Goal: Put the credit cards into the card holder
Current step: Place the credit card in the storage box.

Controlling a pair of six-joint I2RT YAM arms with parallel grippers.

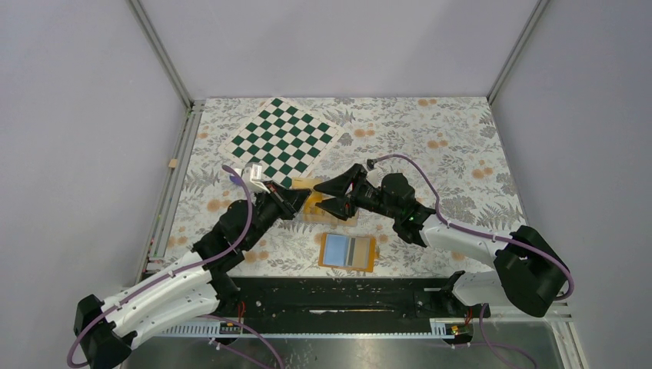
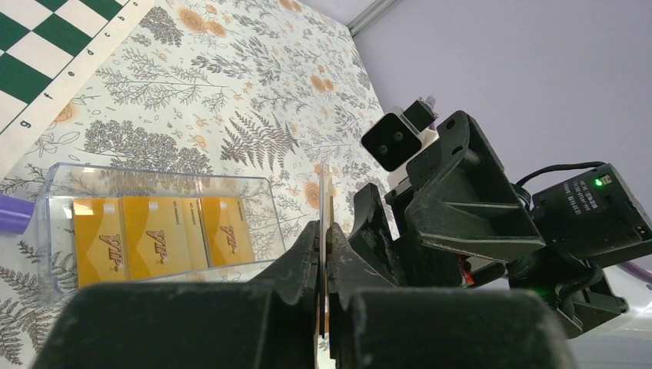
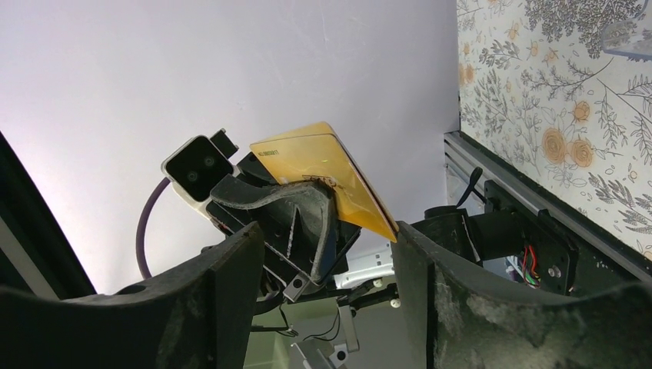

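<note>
The card holder lies open on the table near the front, orange-edged with a light-blue and grey-striped inside. My left gripper is shut on one gold credit card, seen edge-on and standing upright. The same card shows in the right wrist view, sticking out between the open jaws of my right gripper; its lower corner is at the right finger. In the top view both grippers meet tip to tip, left and right, above a clear tray holding more gold cards.
A green-and-white chessboard lies at the back left of the floral tablecloth. The clear tray sits right under the grippers. Metal frame rails border the table, and the black base rail runs along the front.
</note>
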